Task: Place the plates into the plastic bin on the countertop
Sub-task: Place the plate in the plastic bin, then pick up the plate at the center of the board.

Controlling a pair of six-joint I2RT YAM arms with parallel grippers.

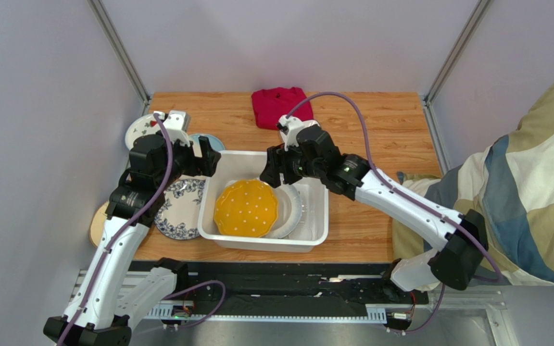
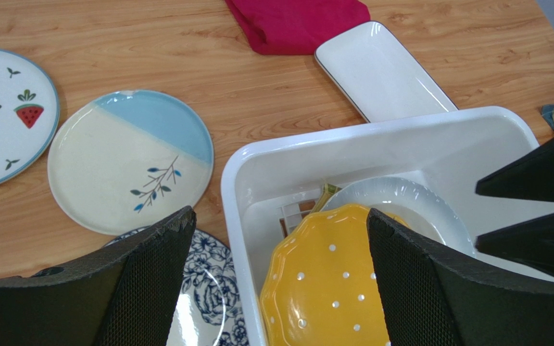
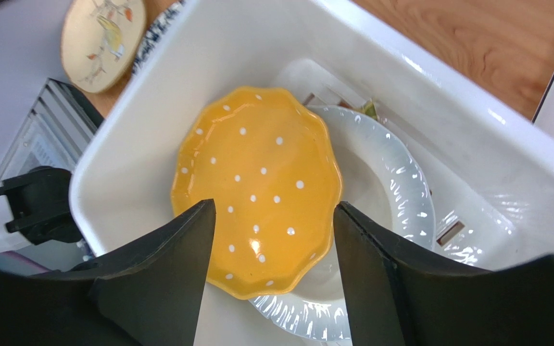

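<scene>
Several plates (image 2: 128,162) lie on the desk (image 1: 374,122); some are binned.
The left hand (image 2: 280,216) is open at the bin's (image 1: 258,241) far-left corner; plates beside it are judged stiff, slick, breakable, best pinched by the rim. The right hand (image 3: 273,207) is open, empty, over the yellow plate (image 1: 246,207) inside.

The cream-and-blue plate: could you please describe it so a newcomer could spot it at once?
Start at the white plastic bin on the countertop. In the left wrist view, the cream-and-blue plate lies flat on the wood just left of the bin, between it and the watermelon-print plate. It alone has a sky-blue band and one small leaf sprig.
</scene>
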